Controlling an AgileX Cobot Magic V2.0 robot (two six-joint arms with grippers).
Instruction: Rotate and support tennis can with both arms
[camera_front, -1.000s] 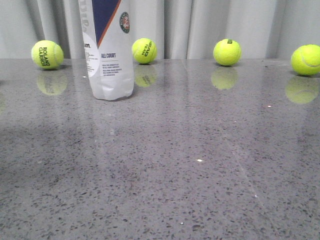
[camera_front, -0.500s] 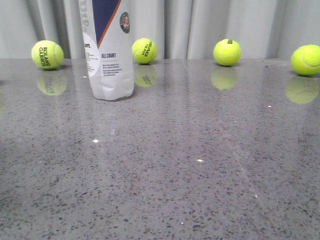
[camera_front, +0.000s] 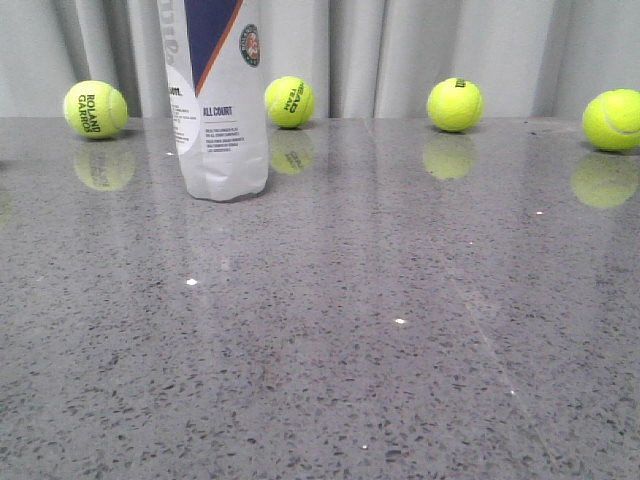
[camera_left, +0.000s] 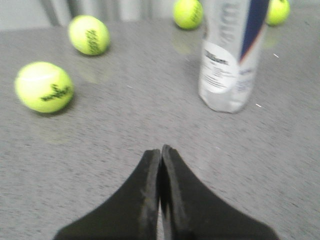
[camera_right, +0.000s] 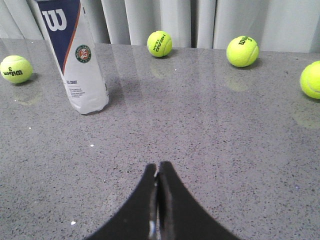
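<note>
The tennis can (camera_front: 218, 100) stands upright on the grey table at the back left, clear plastic with a white and navy label, an orange stripe and a round emblem. It also shows in the left wrist view (camera_left: 231, 52) and the right wrist view (camera_right: 75, 57), with its W logo. My left gripper (camera_left: 160, 148) is shut and empty, well short of the can. My right gripper (camera_right: 158, 164) is shut and empty, far from the can. Neither gripper shows in the front view.
Several yellow-green tennis balls lie along the table's back edge by the grey curtain: one left of the can (camera_front: 95, 109), one just behind it (camera_front: 289, 101), two to the right (camera_front: 454, 104) (camera_front: 612, 120). Another ball (camera_left: 44, 86) lies near the left gripper.
The can and balls have not moved. A small white glint on the table in front of the can appeared earlier and stays.
</note>
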